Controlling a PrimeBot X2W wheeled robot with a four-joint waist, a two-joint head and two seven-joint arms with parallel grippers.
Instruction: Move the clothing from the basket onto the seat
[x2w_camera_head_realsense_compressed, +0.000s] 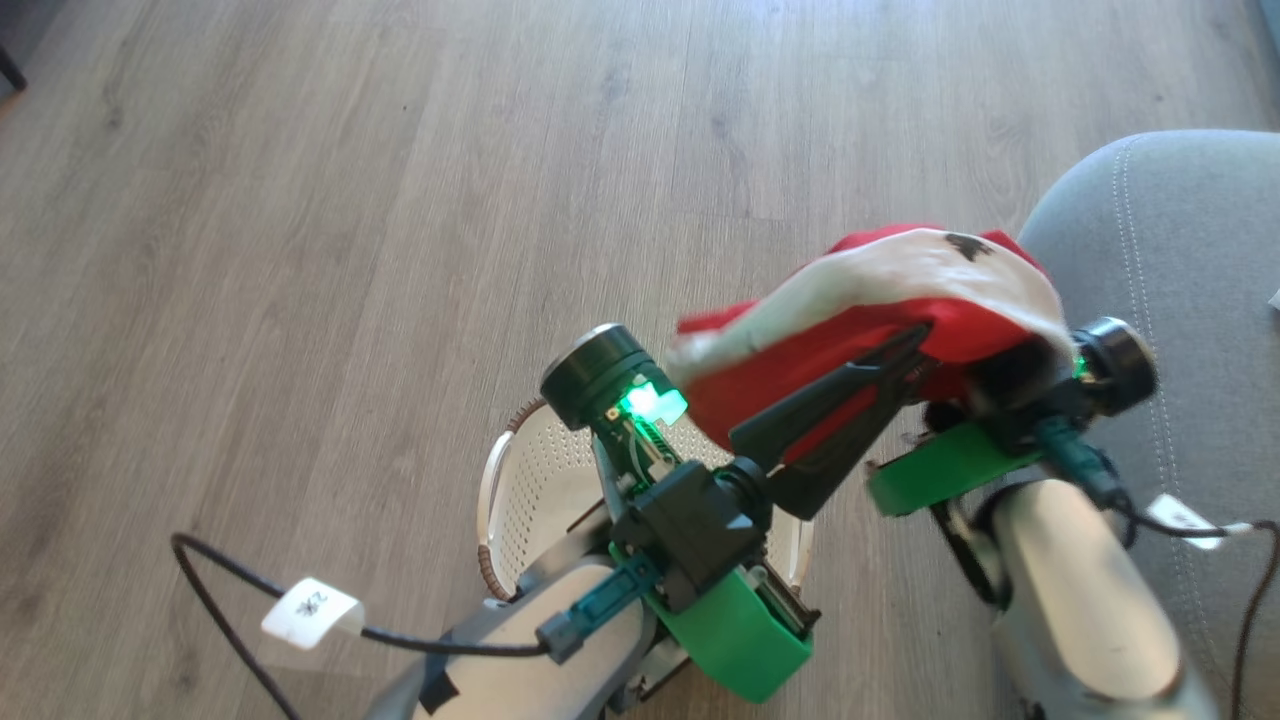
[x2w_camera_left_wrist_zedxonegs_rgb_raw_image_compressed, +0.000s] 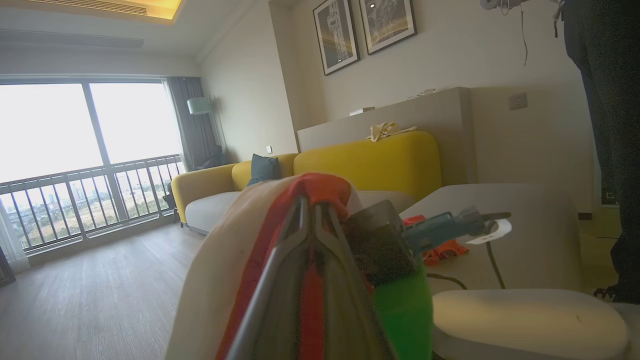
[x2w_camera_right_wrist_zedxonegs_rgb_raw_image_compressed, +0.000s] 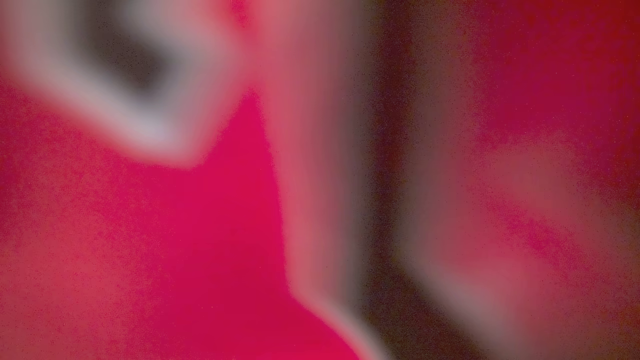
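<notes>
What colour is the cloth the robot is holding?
The clothing is red and white, clearest in the head view.

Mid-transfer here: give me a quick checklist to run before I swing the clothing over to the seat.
1. Left gripper shut on the clothing: ok.
2. Right gripper hold: fingers shut but buried in fabric, cannot tell.
3. Clothing held up above the basket: ok.
4. Clothing over the seat: not ok; only its right end reaches the cushion's edge.
5. Basket emptied: cannot tell, partly hidden.
</notes>
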